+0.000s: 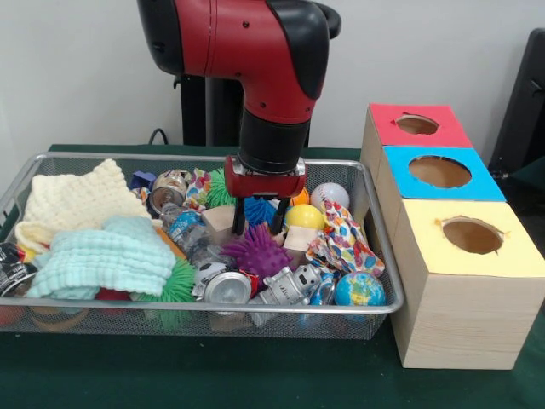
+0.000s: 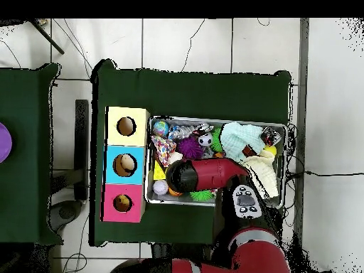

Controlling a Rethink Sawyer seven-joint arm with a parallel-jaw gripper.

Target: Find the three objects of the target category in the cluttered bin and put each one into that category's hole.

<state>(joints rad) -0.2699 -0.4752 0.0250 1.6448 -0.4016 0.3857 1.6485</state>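
The wire mesh bin [image 1: 128,304] holds mixed clutter and also shows in the overhead view [image 2: 279,126]. My gripper [image 1: 257,220] hangs low in the bin's middle with its fingers [image 1: 239,219] apart, open. A blue spiky ball [image 1: 259,210] sits between the fingers and a purple spiky ball [image 1: 255,252] lies just in front of them. Nothing is held. Three boxes stand beside the bin, with a red top [image 1: 417,125], a blue top [image 1: 440,172] and a yellow top [image 1: 471,236], each with a round hole. In the overhead view my arm [image 2: 206,174] hides the gripper.
A cream knitted cloth [image 1: 77,200] and a mint cloth [image 1: 106,256] fill the bin's left. Around the gripper lie a yellow ball [image 1: 304,216], a white baseball [image 1: 329,196], a patterned cloth [image 1: 345,243], a globe ball [image 1: 358,290], a silver can [image 1: 226,287] and a toy robot [image 1: 289,285].
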